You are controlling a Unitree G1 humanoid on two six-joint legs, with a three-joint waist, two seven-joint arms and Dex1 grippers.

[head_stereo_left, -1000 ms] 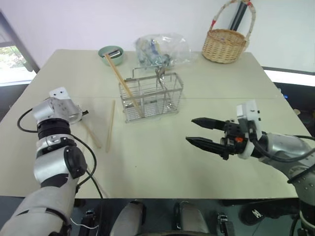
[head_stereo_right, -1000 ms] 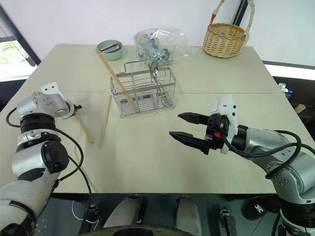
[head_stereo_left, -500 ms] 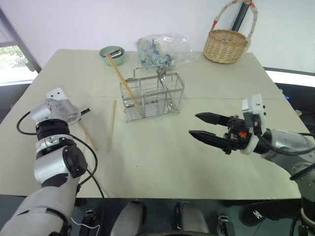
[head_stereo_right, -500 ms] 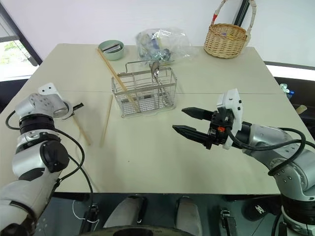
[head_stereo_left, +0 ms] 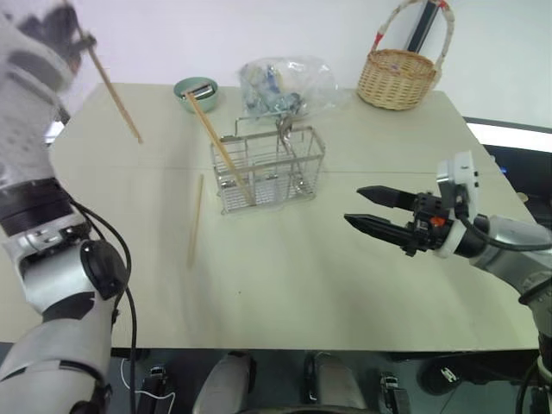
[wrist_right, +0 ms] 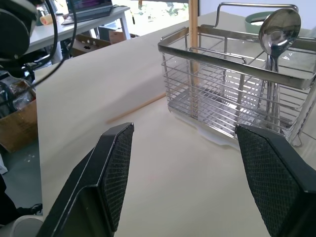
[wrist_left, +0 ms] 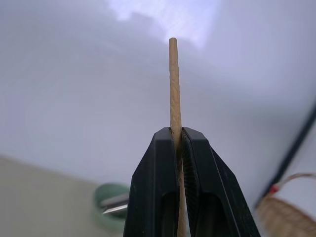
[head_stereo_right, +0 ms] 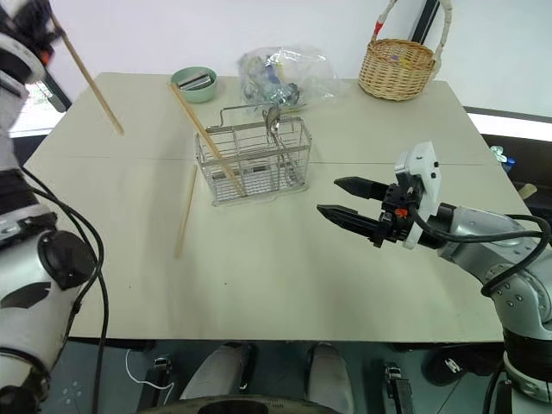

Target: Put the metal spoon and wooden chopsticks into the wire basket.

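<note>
The left gripper (wrist_left: 177, 143), two black fingers, is clamped on a thin light-brown wooden chopstick (head_stereo_left: 112, 89) and holds it high above the left edge of the beige table (head_stereo_left: 285, 285). The grip sits near one end, so most of the stick hangs free, slanting down toward the table.

**Risk 1: slip or swing.** With so much stick hanging free, a fast arm move could make it pivot or slide between the fingers, and the free tip would then miss the compartment.

A second light-brown wooden chopstick (head_stereo_left: 196, 219) lies flat on the table, just left of the rectangular silver wire-grid basket (head_stereo_left: 267, 172).

**Risk 2: disturbance.** A low approach could sweep this loose stick toward the table edge.

A third wooden chopstick (head_stereo_left: 216, 147) already leans in the basket's left compartment, its top projecting up and to the left. The shiny metal spoon (wrist_right: 279, 24) stands in the right part of the basket, bowl upward.

**Risk 3: collision.** If the held stick strikes the leaning stick or the rim wires, it could lever that stick out or shift the light basket.

The right gripper (head_stereo_left: 369, 210) hovers above the table to the right of the basket, jaws spread wide and holding nothing.

**Risk 4: no bracing.** The basket is unsupported; a side push would slide it.
</note>
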